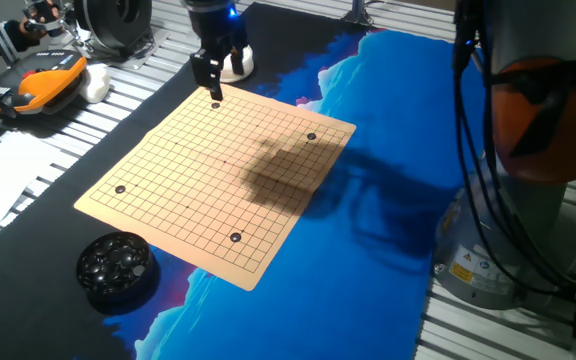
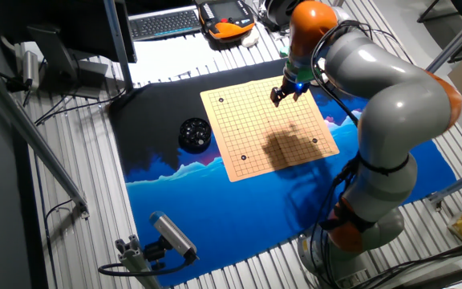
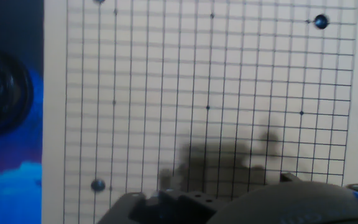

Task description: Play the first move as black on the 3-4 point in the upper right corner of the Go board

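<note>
The tan Go board lies on a blue and black mat. Black stones sit near three of its corners. My gripper hangs well above the far corner, the top right one in the other fixed view. A black stone shows right at the fingertips, a few lines in from that corner. It rests on the board, not in the fingers. The hand view shows the board with stones; the gripper body hides the near corner.
A black bowl of stones stands off the board's near left corner, also seen in the other fixed view. A white object sits just behind the gripper. An orange pendant and a keyboard lie beyond the mat.
</note>
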Tool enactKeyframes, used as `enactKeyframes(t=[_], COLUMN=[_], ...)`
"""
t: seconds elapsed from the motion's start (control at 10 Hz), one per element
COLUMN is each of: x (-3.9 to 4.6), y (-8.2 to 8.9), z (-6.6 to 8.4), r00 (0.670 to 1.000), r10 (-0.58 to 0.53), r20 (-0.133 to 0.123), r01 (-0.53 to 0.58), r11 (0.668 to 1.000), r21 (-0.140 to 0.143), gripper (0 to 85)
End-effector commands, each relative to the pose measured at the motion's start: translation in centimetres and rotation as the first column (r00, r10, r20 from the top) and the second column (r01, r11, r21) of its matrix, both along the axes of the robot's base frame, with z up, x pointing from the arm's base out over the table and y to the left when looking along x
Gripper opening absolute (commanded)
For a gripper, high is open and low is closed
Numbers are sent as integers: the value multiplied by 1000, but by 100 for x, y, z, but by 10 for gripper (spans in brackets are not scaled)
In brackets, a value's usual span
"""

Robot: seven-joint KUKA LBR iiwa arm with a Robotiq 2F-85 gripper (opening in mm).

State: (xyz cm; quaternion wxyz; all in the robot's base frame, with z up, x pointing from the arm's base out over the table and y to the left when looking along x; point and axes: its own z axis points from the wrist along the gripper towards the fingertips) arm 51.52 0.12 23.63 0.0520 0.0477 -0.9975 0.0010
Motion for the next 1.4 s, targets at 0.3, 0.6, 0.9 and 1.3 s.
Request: enactKeyframes(t=[0.3, 0.6, 0.9, 1.3], x=[-1, -3, -1, 1], y=[17, 19, 20, 21], z=[-5, -7, -6, -5], r00=[998, 999, 999, 999], r10=[43, 21, 11, 16], r20=[-51, -43, -46, -49], r01=[-44, -22, -12, -17], r11=[999, 1000, 1000, 1000], r21=[-19, -19, -23, -23], gripper=[0, 0, 0, 0])
